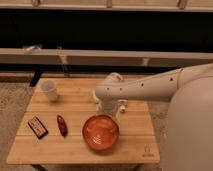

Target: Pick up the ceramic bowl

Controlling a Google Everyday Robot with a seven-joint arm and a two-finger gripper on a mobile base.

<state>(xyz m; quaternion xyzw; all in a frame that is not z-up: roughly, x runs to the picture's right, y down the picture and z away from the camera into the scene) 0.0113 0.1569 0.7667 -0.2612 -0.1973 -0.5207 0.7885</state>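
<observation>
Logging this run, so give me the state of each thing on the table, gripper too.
ceramic bowl: resting on the table, open side up
white cup: standing, mouth up
dark red item: lying flat
dark packet: lying flat
gripper: low, just behind the bowl's far rim

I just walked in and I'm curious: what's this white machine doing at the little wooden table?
A one-armed robot reaches in from the right, its gripper hanging just behind the orange-red ceramic bowl near the front of the table. The bowl sits on the wood, not lifted yet. A white cup stands at the far left corner.
</observation>
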